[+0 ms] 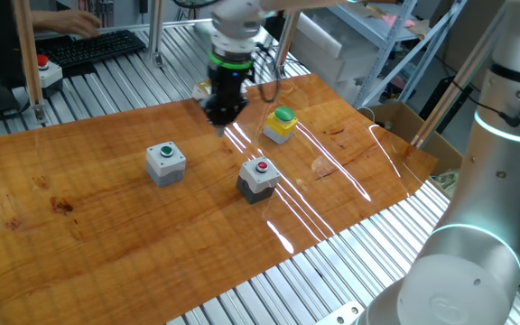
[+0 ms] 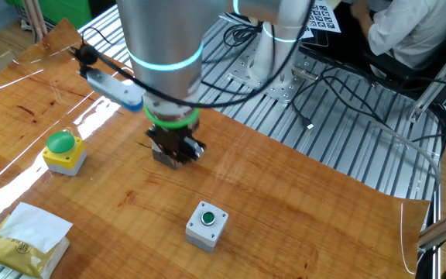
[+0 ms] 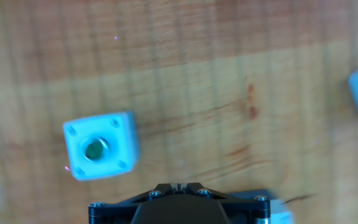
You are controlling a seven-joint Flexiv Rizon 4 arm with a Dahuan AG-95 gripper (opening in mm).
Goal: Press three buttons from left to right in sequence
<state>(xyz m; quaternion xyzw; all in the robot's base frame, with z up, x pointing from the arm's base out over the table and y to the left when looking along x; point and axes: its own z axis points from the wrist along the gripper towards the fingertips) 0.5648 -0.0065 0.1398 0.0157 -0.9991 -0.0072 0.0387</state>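
Three buttons stand on the wooden table (image 1: 106,235). The light grey box with a green cap (image 1: 165,162) is at the left. In the middle sits the dark grey box with a red cap (image 1: 259,178), and the yellow box with a green dome (image 1: 281,125) is behind it to the right. My gripper (image 1: 222,116) hangs over the table behind the row, between the light grey and yellow boxes, touching none. The hand view shows its fingertips (image 3: 178,185) pressed together, shut on nothing, with the light grey box (image 3: 98,149) ahead at the left. My arm hides the red-capped box in the other fixed view.
A yellowish packet with a tissue (image 2: 25,232) lies near the table edge by the yellow box (image 2: 63,149). A pale box with a red mushroom button (image 1: 45,70) and a keyboard (image 1: 97,45) sit off the table. The lower part of my own arm (image 1: 486,226) stands at the right.
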